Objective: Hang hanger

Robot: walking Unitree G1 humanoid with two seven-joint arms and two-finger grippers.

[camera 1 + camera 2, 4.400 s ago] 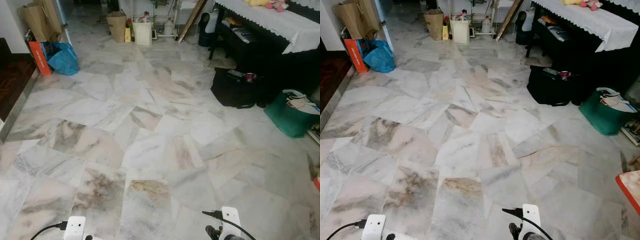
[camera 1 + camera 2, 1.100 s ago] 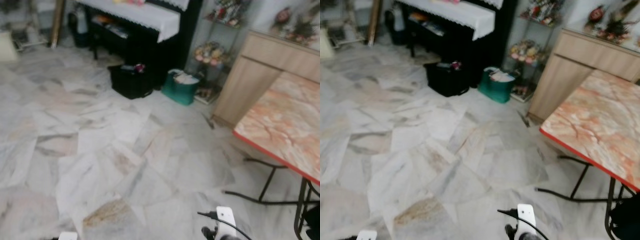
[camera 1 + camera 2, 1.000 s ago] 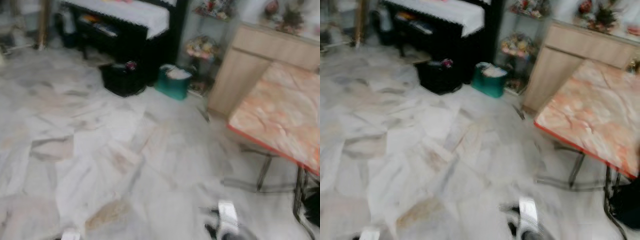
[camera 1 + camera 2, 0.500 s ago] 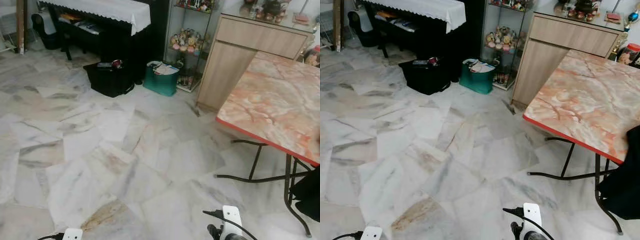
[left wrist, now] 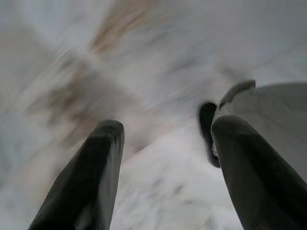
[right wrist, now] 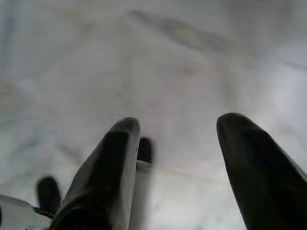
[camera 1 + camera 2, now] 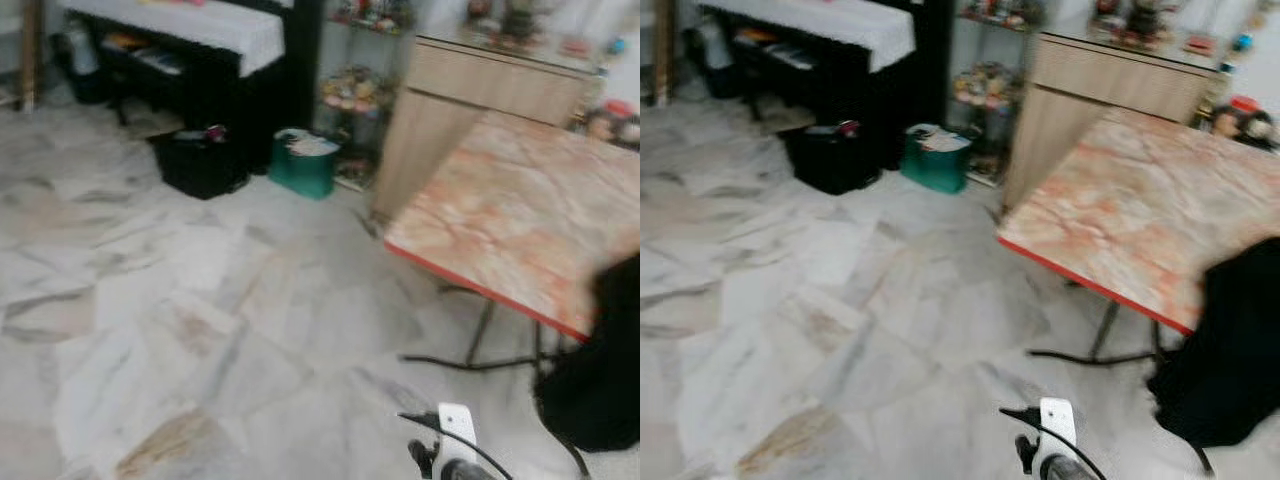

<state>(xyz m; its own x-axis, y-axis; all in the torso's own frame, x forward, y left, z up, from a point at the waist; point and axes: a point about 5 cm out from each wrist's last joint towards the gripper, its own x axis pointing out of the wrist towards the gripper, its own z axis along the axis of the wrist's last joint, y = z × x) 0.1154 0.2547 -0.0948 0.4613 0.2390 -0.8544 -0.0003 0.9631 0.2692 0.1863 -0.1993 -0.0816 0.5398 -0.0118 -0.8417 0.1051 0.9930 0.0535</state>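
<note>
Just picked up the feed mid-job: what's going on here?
Nothing is being handled yet. Both grippers are open and empty, pointing down at the marble floor: left gripper, right gripper. Ahead on the robot's right stands a folding table with a dark cloth draped at its near corner. The head views are blurred, and I can't pick out a hanger.

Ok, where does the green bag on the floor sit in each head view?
Left eye view: green bag, upper middle, beside the black bag.
Right eye view: green bag, upper middle, left of the wooden cabinet.
Shared landmark: the orange marble table, to its right.
</note>
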